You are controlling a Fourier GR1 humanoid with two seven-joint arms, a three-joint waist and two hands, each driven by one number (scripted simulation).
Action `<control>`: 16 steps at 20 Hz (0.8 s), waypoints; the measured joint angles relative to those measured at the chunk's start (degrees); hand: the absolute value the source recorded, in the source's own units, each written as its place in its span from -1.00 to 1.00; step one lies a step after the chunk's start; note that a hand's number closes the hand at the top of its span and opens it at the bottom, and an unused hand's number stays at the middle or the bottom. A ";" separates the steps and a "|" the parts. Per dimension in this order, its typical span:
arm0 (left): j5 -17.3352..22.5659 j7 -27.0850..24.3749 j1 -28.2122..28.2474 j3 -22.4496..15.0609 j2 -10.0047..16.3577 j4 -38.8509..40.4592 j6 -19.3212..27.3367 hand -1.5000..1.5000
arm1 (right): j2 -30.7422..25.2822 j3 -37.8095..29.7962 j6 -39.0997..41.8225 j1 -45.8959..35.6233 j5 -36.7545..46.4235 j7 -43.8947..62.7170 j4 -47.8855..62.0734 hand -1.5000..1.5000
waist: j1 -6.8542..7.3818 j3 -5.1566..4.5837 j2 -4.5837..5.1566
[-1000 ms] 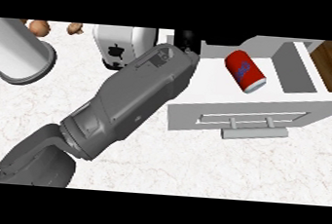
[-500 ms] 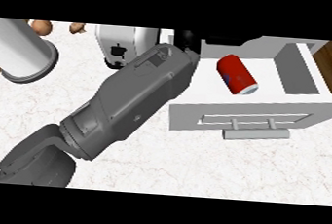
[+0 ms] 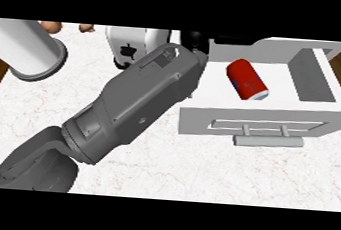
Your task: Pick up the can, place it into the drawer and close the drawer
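Can (image 3: 247,79) is seen lying in the open drawer (image 3: 195,119), far right, so placing looks done; left hand (image 3: 196,38) is mostly hidden, clenched or not can't be told; drawer's yet to be shut.

Forearm (image 3: 141,102) is showing a boxy grey shell with recessed panels, darker rounded elbow segment (image 3: 40,165), black hand (image 3: 195,40).

Drawer (image 3: 328,125) stands open at the right of the desk (image 3: 199,174), with the can (image 3: 248,80) lying on its side inside, nearer the left wall. Forearm (image 3: 130,109) runs diagonally from near left up to the drawer's far left corner. Cylinder (image 3: 26,47) at far left; small appliance (image 3: 130,46) between cylinder and drawer, behind the forearm.
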 measured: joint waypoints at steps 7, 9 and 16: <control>0.70 1.21 -1.16 0.89 0.00 0.27 -0.30 -1.00 | 0.12 11.27 -3.58 -7.15 20.19 -2.61 5.16 -1.00 | 1.83 -0.04 -0.27; 0.36 1.61 -1.20 1.33 0.09 0.37 -0.62 -1.00 | 0.48 14.73 -5.62 -9.04 25.91 -3.28 7.42 -1.00 | 2.31 -0.05 -0.42; -1.01 4.72 -0.75 1.25 1.17 -1.90 0.95 -1.00 | 0.13 23.25 -13.63 -18.10 41.65 -6.86 21.78 -1.00 | 3.59 -0.06 -0.77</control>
